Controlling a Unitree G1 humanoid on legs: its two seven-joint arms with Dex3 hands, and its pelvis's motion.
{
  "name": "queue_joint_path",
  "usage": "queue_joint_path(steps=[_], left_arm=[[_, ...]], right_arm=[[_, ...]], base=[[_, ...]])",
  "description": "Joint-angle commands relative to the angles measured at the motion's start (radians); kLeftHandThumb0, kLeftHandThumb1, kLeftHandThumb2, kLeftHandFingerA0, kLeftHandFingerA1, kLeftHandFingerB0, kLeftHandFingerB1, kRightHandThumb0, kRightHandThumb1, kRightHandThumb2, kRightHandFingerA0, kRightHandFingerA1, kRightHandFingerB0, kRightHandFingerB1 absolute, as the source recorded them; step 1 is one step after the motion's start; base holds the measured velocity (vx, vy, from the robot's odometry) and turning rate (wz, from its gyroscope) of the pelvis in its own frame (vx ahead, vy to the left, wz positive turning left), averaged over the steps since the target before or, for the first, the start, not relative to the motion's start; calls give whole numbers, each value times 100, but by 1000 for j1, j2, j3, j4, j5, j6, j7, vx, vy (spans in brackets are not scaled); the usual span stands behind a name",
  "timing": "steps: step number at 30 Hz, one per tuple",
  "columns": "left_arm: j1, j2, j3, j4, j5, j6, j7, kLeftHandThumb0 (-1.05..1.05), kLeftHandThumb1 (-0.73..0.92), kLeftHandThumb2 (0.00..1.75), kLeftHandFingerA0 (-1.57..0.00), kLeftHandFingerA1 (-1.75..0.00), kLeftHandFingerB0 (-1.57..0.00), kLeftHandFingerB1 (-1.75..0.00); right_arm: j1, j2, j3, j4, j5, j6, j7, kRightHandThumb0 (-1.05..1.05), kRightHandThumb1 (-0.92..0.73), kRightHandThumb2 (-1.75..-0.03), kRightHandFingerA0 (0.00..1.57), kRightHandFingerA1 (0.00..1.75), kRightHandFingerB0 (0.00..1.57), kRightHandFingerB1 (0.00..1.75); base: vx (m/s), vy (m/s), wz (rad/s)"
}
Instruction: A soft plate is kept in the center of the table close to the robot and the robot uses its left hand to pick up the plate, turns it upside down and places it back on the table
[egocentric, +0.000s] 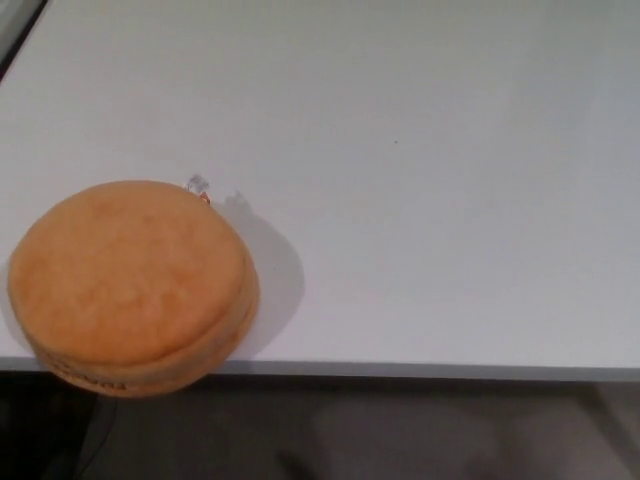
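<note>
- Head view looks down on a white table (420, 200) whose near edge runs across the lower part of the picture, with a dark grey floor (400, 435) below it.
- On the table's near left part lies the soft plate (130, 285), a round, thick, orange plush disc with a smooth, slightly domed face turned up.
- Along the plate's side a seam runs around the rim, so that it reads as two padded layers pressed together; some dark marks sit on the lower rim, too small to read.
- Part of the plate's near rim hangs over the table's near edge, so its lowest part shows against the floor rather than the white top.
- At the plate's far rim a small clear tag (197, 184) sticks out, with a speck of red beside it, touching the plate's edge.
- To the right of the plate a soft grey shadow falls on the table, following the plate's curve.
- Well to the right of the plate and farther back, a tiny dark speck (396, 142) marks the otherwise plain surface.
- At the table's far left corner a dark strip (15, 30) shows past the edge.
- The left hand is at the bottom left corner of this view, dark against the dark floor, and the right hand is out of view, so I cannot tell how their fingers stand; nothing touches the plate.
</note>
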Motion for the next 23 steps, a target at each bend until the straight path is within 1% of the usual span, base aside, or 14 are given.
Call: queue_joint_path(steps=[1, 2, 3, 5, 6, 8, 9, 10, 11, 14, 15, 16, 17, 23], left_arm=[[180, -358, 23, 135, 18, -833, 176, -96, 91, 68, -20, -36, -15, -26], [190, -376, 19, 147, 20, -866, 175, -96, 91, 68, -20, -36, -15, -26], [206, -395, 15, 157, 18, -892, 167, -96, 89, 68, -20, -36, -16, -26], [252, -455, -6, 173, -17, -934, 133, -96, 87, 67, -23, -38, -20, -28], [264, -468, -14, 193, -9, -963, 131, -98, 88, 68, -24, -39, -20, -28], [284, -501, -22, 222, -19, -987, 119, -100, 87, 67, -24, -39, -21, -28], [294, -520, -24, 240, -30, -990, 109, -99, 87, 67, -24, -39, -22, -28], [295, -526, -23, 244, -32, -991, 104, -99, 87, 67, -24, -39, -22, -28], [296, -530, -24, 272, -22, -1014, 103, -97, 88, 68, -24, -39, -22, -28], [305, -547, -17, 313, -38, -1031, 75, -95, 86, 67, -25, -42, -23, -29], [304, -554, -10, 349, -31, -1044, 80, -93, 86, 67, -27, -41, -24, -29], [302, -556, -7, 362, -26, -1052, 83, -93, 86, 67, -27, -41, -24, -29], [285, -549, 3, 405, -3, -1074, 99, -92, 86, 67, -29, -41, -25, -29], [229, -543, 6, 497, 41, -1070, 132, -87, 87, 67, -34, -43, -27, -31]], right_arm=[[24, -15, -12, -10, 6, 12, -13, -64, -87, -67, 49, 47, 31, 31], [26, -15, -11, -9, 2, 8, -15, -64, -87, -67, 49, 47, 31, 31], [25, -12, -12, -2, 9, 2, -9, -64, -71, -103, 43, 59, 24, 47], [26, -10, -10, -3, 15, 10, -5, -64, -70, -104, 42, 59, 22, 47], [25, -12, -11, 0, 14, 8, -4, -64, -87, -67, 49, 48, 31, 31], [24, -16, -11, -4, 9, 5, -5, -64, -88, -67, 49, 48, 30, 31], [23, -16, -12, -5, 12, 8, -5, -64, -70, -103, 42, 59, 23, 47], [23, -15, -12, -5, 14, 10, -4, -64, -70, -103, 42, 59, 23, 47], [23, -18, -14, -6, 19, 16, 1, -65, -87, -66, 47, 48, 31, 31], [26, -22, -16, -6, 9, 6, -7, -65, -88, -67, 48, 46, 30, 31], [26, -23, -18, -8, 14, 8, -3, -64, -70, -102, 42, 58, 24, 47], [26, -22, -18, -10, 19, 11, -1, -64, -70, -102, 42, 58, 24, 47], [30, -22, -19, -16, 14, 6, -6, -62, -87, -67, 49, 46, 31, 30], [27, -23, -17, -2, 21, 10, 5, -64, -87, -66, 48, 47, 30, 30]], base=[[0, 0, 0], [0, 0, 0], [0, 0, 0], [0, 0, 0], [0, 0, 0], [0, 0, 0], [0, 0, 0], [0, 0, 0], [0, 0, 0], [0, 0, 0], [0, 0, 0], [0, 0, 0], [0, 0, 0], [0, 0, 0]])
